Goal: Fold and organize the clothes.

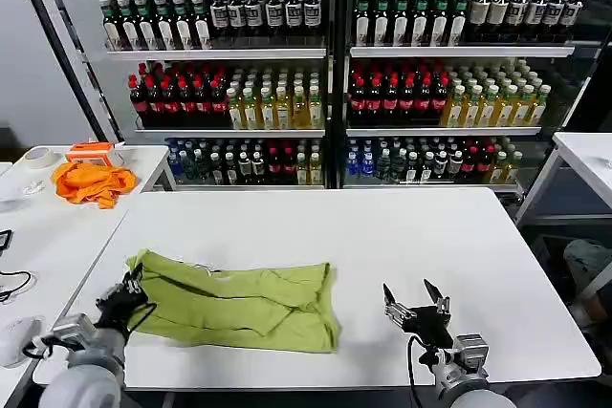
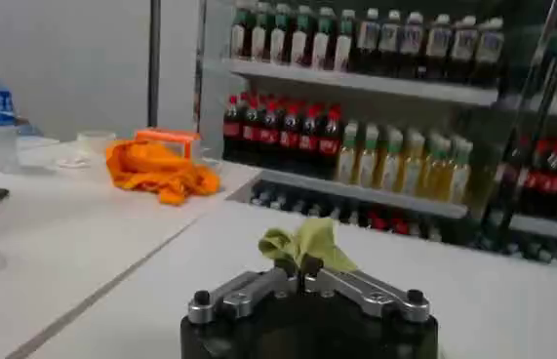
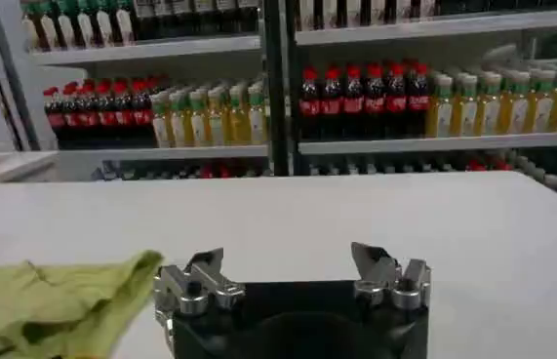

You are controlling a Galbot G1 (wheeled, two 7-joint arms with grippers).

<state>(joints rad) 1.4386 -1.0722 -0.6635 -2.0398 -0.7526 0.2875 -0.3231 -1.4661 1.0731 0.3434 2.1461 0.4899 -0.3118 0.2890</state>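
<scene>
Orange cloth [image 1: 92, 182] on side table [image 1: 38, 226], tape roll [image 1: 38, 157] perhaps, bottle shelves [image 1: 335, 50]

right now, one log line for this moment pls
left claw: shut on T-shirt corner | right claw: open, beside shirt | shirt: partly folded on table

Both arms end in pale grey rounded wrist housings with black gripper bodies. The left gripper [image 2: 299, 265] has silver metal finger links fixed by black round-headed screws over a glossy black base. The right gripper [image 3: 293, 278] carries silver, notched finger plates with similar screws, and a black cable runs beneath its wrist.
</scene>
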